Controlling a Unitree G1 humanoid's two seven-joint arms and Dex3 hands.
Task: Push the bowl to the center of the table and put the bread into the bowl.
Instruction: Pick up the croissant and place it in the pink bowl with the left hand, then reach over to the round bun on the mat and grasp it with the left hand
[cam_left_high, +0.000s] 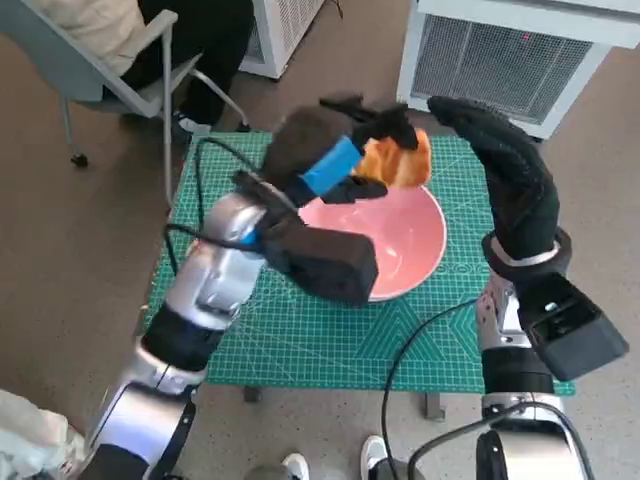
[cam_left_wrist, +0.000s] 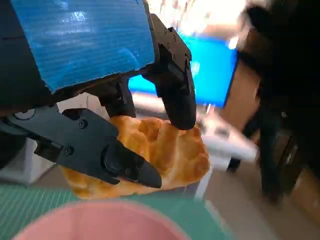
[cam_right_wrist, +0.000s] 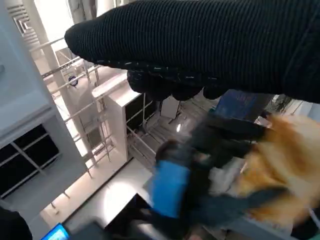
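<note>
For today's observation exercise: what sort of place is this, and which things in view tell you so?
Probably a robotics lab or test room: a green cutting mat covers the small table, white vented units stand behind it, and a person sits on a chair watching.

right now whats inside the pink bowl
The visible part of the pink bowl holds nothing. The left hand holds the bread above its far rim, and the left forearm covers the near left part.

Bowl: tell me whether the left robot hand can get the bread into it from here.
Probably yes: the left robot hand holds the bread just above the pink bowl's far rim, with nothing between them.
</note>
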